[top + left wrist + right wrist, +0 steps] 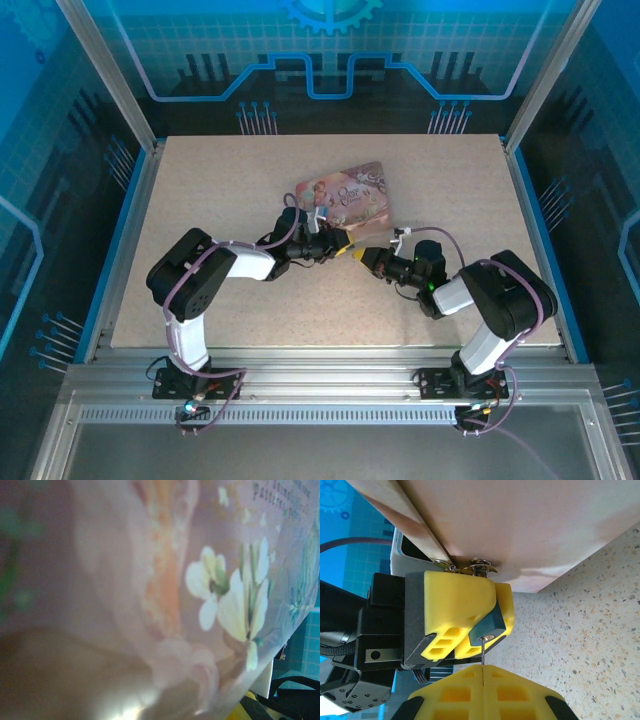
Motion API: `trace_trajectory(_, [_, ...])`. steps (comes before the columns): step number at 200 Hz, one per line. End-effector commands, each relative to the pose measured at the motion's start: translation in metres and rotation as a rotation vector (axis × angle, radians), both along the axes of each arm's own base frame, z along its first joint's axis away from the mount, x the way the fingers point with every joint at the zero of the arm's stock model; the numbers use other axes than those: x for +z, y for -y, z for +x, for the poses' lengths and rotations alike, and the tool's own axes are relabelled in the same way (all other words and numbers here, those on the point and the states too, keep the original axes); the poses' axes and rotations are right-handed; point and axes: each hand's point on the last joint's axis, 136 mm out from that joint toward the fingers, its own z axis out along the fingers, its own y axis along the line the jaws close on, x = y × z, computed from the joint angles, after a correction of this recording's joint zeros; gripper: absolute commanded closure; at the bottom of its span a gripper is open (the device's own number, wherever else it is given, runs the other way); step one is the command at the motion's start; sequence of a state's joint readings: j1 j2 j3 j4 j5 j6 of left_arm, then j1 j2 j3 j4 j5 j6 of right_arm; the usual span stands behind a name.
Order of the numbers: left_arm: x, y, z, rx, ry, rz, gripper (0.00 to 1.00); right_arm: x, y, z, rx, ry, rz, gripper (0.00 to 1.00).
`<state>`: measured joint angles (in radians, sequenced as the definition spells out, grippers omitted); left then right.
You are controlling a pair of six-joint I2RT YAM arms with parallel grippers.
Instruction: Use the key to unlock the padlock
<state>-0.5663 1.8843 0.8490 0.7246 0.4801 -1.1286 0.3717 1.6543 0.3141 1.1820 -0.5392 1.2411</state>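
Top external: we note the pink tin (350,193) lying mid-counter (200,190). The left end effector (325,240) sits at the tin's 6 o'clock edge. The right end effector (357,254) is just at 4 o'clock of the left one, tips almost meeting.
Left wrist: the pink tin (210,590) is very close and blurred; we make out white flowers on it.
Right wrist: the padlock (488,624), dark in shade here, sits just below the tin's metal hasp (470,569).
Left end effector (480,635): clenched on the padlock, a yellow finger on either side.
Right end effector (484,680): at 6 o'clock, pinched on the key (483,655). Its thin shaft reaches the keyhole; we cannot tell how deep.
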Motion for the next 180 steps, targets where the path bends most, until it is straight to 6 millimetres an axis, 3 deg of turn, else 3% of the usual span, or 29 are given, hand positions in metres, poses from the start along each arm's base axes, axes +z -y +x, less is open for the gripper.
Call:
trace_trajectory(1, [-0.007,0.003,-0.012,-0.04,-0.082,-0.038,0.87,0.011,0.002,0.007,-0.013,0.031,0.012,1.0])
trace_trajectory(100, [-0.007,0.003,-0.013,-0.044,-0.085,-0.045,0.87,0.01,-0.001,0.019,-0.032,0.024,0.035,1.0])
trace_trajectory(180, [-0.005,0.006,-0.014,-0.053,-0.088,-0.063,0.87,0.008,0.008,0.035,-0.178,-0.094,0.127,1.0])
